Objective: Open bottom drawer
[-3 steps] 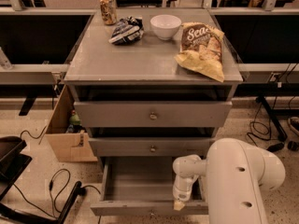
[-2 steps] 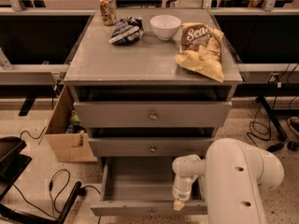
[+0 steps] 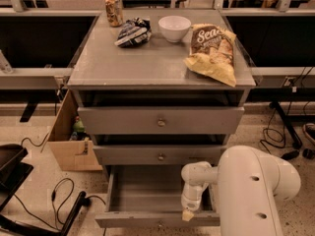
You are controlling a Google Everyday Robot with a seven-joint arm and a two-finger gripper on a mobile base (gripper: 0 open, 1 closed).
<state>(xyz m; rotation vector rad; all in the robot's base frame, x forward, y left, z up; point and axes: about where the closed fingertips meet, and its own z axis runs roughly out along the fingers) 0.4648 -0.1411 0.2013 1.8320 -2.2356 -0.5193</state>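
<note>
The bottom drawer (image 3: pixel 142 193) of the grey cabinet is pulled out, showing a plain grey inside. Its slim front panel (image 3: pixel 138 221) runs along the lower edge of the view. My gripper (image 3: pixel 188 214) hangs from the white arm (image 3: pixel 246 181) at the right part of the drawer, right at the front panel's top edge. The knob on the bottom drawer's front is barely visible. The two drawers above, the top one (image 3: pixel 161 120) and the middle one (image 3: pixel 160 155), are shut, each with a round metal knob.
On the cabinet top (image 3: pixel 147 65) lie a can (image 3: pixel 114 10), a dark snack bag (image 3: pixel 134 32), a white bowl (image 3: pixel 174 28) and a yellow chip bag (image 3: pixel 212 51). A cardboard box (image 3: pixel 69 136) stands to the left. Cables (image 3: pixel 59 200) lie on the floor.
</note>
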